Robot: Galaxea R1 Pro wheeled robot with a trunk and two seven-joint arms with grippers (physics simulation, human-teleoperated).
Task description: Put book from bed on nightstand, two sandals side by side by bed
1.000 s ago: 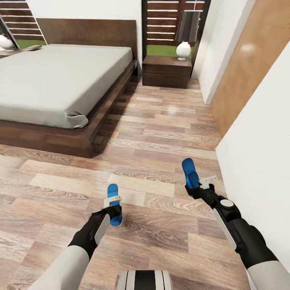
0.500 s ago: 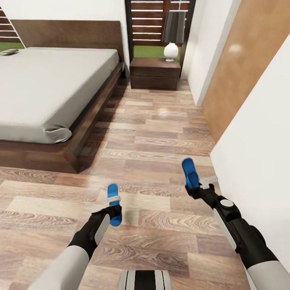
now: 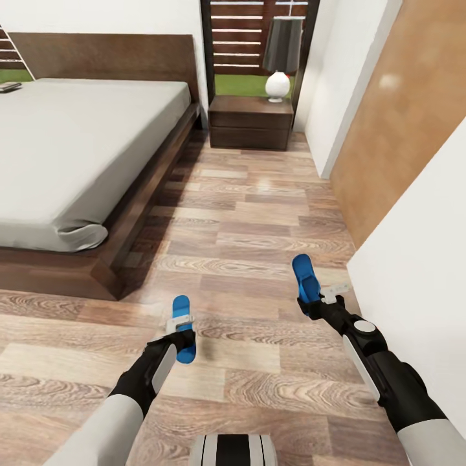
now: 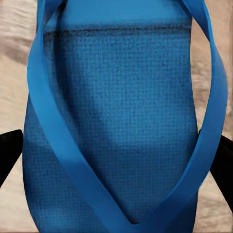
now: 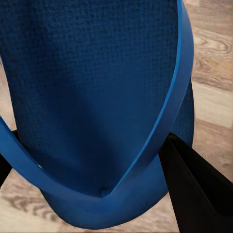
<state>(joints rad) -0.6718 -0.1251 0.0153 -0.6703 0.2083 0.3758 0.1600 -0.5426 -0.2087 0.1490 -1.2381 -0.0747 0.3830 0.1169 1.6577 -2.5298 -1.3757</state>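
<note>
far left, on the nightstand [image 3: 8, 85] beyond the bed [image 3: 77, 136], lies a small dark flat item, too small to tell whether it is the book. bed fills the upper left: grey mattress, dark frame, headboard against the white wall. plank floor [image 3: 246, 220] runs between bed and the right-hand wall.

low centre-left, left gripper [image 3: 181, 334] clamped on the left sandal [image 3: 183, 327], held off the floor, heel end pointing away from the robot. left wrist view: left sandal [image 4: 119, 116] strap side up, straps meeting in a v, dark fingers [image 4: 8, 155] pressed against both edges.

upper centre, second nightstand [image 3: 250, 122] just beside the bed's head, white lamp [image 3: 279, 83] with dark shade on top, slatted window behind.

right of centre, right gripper [image 3: 312, 299] clamped on the right sandal [image 3: 303, 278], raised and tilted upward. right wrist view: right sandal [image 5: 92, 97] close up, a dark finger [image 5: 194, 179] against its edge.

far right, brown wall panel [image 3: 395, 110] and white wall.
</note>
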